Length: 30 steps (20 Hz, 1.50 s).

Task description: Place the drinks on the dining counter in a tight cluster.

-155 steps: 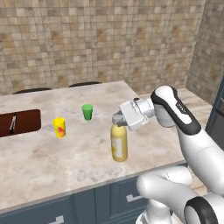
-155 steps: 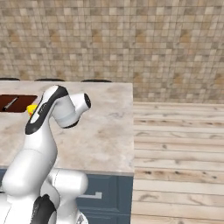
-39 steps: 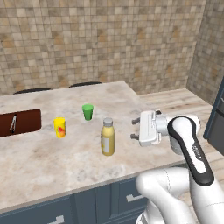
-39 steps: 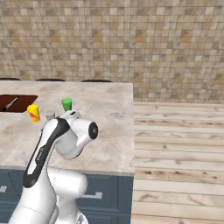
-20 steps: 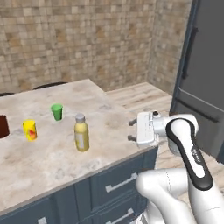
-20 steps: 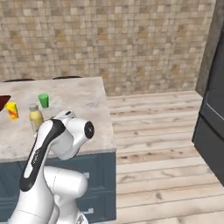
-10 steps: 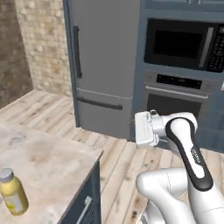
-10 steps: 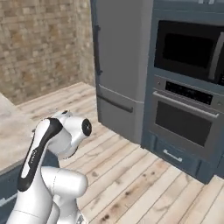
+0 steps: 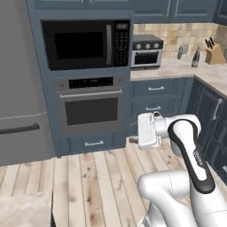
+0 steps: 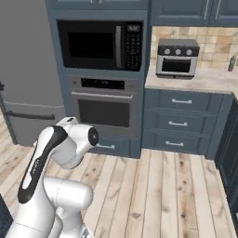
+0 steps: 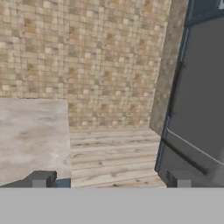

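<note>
Hand view: tool (image 11: 109,180) spread wide, two dark tips at 7 and 5 o'clock, nothing held between them, just wooden floor (image 11: 113,153) beyond. At 9 o'clock, a beige marble corner of the island worktop (image 11: 33,131); behind it a tiled wall (image 11: 87,57); at 3 o'clock the grey fridge (image 11: 201,100).

Left base view: white arm bent across 4 o'clock, hand level and facing 9 o'clock, well above the floor. Far off at 1 to 2 o'clock, on the back worktop (image 9: 177,68) under the blue cabinets, a small grey-blue bottle (image 9: 179,52) and a dark wine bottle (image 9: 195,57), both upright and standing apart, with a knife block (image 9: 215,53) just past them and a toaster oven (image 9: 147,52) toward 12. Wall oven (image 9: 93,108) and microwave (image 9: 86,44) near centre. Pale corner of the island at 7 o'clock, well apart from both bottles.

Right base view: same oven wall ahead, arm folded at 8 o'clock.
</note>
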### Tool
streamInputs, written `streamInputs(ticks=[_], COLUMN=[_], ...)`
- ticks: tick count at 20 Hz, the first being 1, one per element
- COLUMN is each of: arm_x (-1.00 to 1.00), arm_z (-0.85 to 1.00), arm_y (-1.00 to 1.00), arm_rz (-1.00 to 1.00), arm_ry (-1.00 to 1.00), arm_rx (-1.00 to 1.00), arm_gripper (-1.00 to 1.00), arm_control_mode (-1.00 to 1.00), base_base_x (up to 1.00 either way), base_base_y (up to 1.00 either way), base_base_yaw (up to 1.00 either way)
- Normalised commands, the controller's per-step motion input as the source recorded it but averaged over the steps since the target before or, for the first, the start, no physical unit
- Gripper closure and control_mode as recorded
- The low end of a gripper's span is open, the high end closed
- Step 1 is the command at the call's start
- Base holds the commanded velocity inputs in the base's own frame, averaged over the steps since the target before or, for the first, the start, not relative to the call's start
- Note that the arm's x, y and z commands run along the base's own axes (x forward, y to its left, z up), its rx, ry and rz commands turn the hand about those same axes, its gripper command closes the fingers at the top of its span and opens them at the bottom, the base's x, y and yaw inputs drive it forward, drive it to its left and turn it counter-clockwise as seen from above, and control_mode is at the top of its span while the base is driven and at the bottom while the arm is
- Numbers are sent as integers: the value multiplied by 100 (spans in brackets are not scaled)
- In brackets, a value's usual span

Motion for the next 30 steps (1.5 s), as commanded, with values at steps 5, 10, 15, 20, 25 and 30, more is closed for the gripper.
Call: streamInputs(ticks=[5,10,15,20,25,30], arm_x=[0,0,0,0,0,0], arm_z=[0,0,0,0,0,0], arm_y=[0,0,0,0,0,0], arm_rz=[0,0,0,0,0,0], arm_ry=[0,0,0,0,0,0], arm_rx=[0,0,0,0,0,0], arm_gripper=[-100,-100,-100,-100,-100,-100], arm_control_mode=[100,100,100,100,100,100], base_base_x=[34,72,63,56,61,63], base_base_y=[-36,-34,-34,-32,-32,-30], base_base_yaw=[-37,-1,-9,-17,-13,-12])
